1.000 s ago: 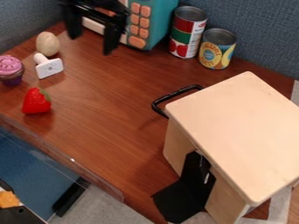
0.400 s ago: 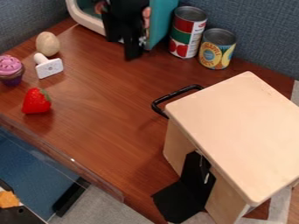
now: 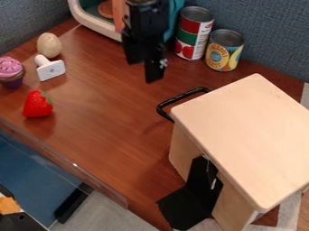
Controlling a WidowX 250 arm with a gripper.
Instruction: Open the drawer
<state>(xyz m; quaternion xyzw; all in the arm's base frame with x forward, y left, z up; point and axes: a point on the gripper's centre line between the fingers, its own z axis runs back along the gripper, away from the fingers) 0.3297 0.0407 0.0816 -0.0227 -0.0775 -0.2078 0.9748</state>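
The black gripper (image 3: 145, 71) hangs over the table at the top centre, in front of the teal toy oven, with its two fingers apart and nothing between them. The pale wooden box (image 3: 241, 135) stands at the right. A black bar handle (image 3: 178, 99) sticks out from the box's upper-left side, below and to the right of the gripper and apart from it. The drawer front behind the handle is hidden by the box's top.
Two cans (image 3: 194, 34) (image 3: 225, 50) stand by the back wall, right of the toy oven (image 3: 96, 22). An egg (image 3: 49, 45), a white stamp-like piece (image 3: 50, 69), a cupcake (image 3: 11, 72) and a strawberry (image 3: 38, 104) are at the left. A black flap (image 3: 184, 207) lies by the box.
The gripper has moved right and down in the view, away from the upper left, and has turned. The toy oven's orange-buttoned front is now largely hidden by the gripper. The wooden box and handle have not moved.
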